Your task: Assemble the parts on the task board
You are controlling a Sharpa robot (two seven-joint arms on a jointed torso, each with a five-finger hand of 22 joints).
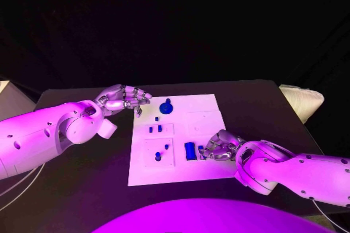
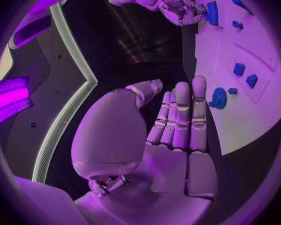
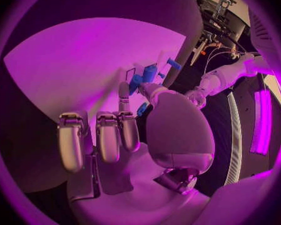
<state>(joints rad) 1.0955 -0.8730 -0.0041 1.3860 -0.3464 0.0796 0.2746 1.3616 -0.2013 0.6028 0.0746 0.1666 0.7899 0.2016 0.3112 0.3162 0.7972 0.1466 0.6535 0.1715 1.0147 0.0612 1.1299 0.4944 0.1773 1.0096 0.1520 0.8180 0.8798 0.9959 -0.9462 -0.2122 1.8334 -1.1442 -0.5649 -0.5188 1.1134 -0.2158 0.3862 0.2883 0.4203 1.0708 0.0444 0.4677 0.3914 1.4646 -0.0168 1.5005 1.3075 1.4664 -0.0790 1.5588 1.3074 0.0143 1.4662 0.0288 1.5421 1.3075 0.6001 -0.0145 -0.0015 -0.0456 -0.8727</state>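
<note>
The white task board point(image 1: 182, 167) sits in the middle of the black table point(image 1: 87, 192), long side running away from the robot. No writing, logos or labels readable on it anywhere.

Parts on it: a round blue disc part point(image 1: 167, 107) near the far edge, two small blue pegs point(image 1: 155, 128) side by side in a square recess, two more small blue pieces point(image 1: 161, 151) in the recess below that, and a tall blue block point(image 1: 189, 150) just right of those.

The right hand point(image 1: 217, 146) is on the board's right edge, right next to the blue block. Its fingers are curled in, and in the right wrist view a small blue piece point(image 3: 142, 109) sits at the thumb and fingertip, but I can't tell if it's actually pinched.

The left hand point(image 1: 122, 98) hovers at the board's far left corner, near the disc, fingers straight and together, holding nothing.
</note>
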